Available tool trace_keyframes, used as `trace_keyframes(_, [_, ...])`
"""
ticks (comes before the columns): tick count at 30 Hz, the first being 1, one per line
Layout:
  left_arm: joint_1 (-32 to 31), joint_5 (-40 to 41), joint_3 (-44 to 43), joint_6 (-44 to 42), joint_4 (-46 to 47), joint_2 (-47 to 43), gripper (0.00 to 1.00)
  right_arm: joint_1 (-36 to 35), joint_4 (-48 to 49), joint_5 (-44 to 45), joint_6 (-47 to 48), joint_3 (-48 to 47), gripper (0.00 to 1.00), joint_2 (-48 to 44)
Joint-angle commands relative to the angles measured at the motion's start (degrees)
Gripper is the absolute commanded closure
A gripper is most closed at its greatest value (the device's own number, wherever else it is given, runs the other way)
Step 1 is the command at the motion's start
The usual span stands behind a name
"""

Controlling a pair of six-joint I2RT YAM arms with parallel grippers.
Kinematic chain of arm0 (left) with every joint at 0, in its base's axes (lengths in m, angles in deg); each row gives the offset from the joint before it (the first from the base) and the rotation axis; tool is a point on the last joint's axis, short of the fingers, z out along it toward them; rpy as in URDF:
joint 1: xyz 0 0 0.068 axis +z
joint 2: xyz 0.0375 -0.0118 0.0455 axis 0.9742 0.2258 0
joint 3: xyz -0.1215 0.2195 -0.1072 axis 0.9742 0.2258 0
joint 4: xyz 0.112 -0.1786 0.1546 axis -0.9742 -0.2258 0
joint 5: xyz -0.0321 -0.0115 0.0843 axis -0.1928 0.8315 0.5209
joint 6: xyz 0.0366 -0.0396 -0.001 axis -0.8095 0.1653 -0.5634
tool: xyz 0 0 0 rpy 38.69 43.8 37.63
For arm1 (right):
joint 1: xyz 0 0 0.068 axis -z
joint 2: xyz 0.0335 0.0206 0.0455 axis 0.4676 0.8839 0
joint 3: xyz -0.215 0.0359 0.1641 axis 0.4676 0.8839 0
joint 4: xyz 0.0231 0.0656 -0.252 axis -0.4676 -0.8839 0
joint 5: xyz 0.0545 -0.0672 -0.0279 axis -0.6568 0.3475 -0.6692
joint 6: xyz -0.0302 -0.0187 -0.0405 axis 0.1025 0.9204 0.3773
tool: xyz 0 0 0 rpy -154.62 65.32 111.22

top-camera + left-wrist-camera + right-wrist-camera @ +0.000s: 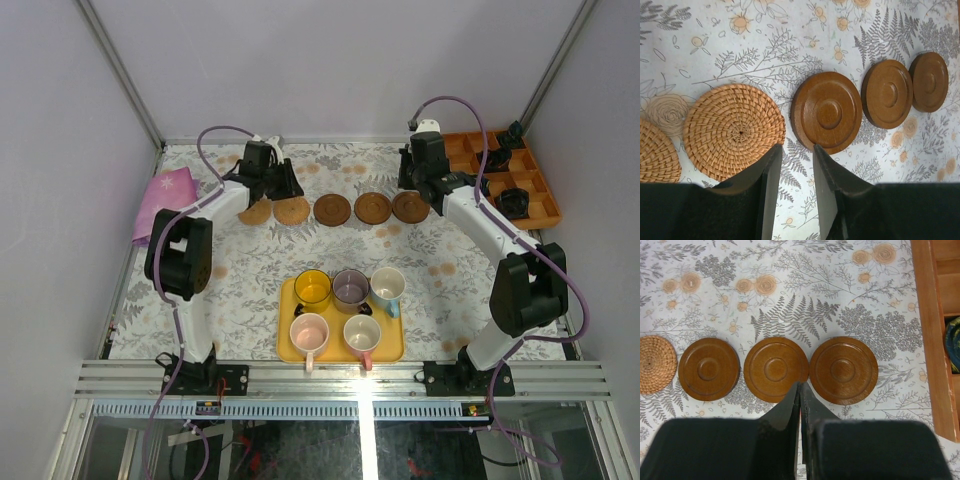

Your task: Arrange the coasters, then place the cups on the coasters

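Five coasters lie in a row across the far table: two tan woven ones (256, 212) (291, 211) and three dark brown ones (332, 209) (372, 208) (410, 207). My left gripper (796, 150) is open and holds nothing. It hovers over the gap between a woven coaster (734, 130) and a brown coaster (827, 112). My right gripper (800, 386) is shut and empty, with its tips over the gap between two brown coasters (775, 369) (843, 370). The cups stand on a yellow tray (285, 350): yellow (312, 287), purple-grey (350, 287), light blue (387, 285) and two pink (309, 331) (361, 332).
An orange compartment tray (480, 148) holding dark items sits at the far right, and its edge (927, 340) shows in the right wrist view. A pink cloth (165, 200) lies at the far left. Grey walls close in the back and sides.
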Motion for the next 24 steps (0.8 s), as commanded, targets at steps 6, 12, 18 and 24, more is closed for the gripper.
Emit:
trace_keyframes(6, [0.0,-3.1,6.0,1.2,5.2,-2.9,0.67,-0.1,-3.4,1.0,0.9,-3.2,1.0,5.9])
trace_keyframes(12, [0.0,-1.9,8.2,1.7,6.0,-5.1,0.67,-0.2,-6.1,-2.6,2.1,-8.1,1.0,13.3])
trace_keyframes(18, [0.1,-1.3,9.0,2.3,5.9,-5.8,0.66,-0.2,-7.1,-6.2,2.3,-11.5,1.0,18.3])
trace_keyframes(24, [0.0,-0.2,9.4,2.1,5.1,-6.6,0.66,-0.1,-7.0,-9.8,2.0,-12.8,1.0,21.6])
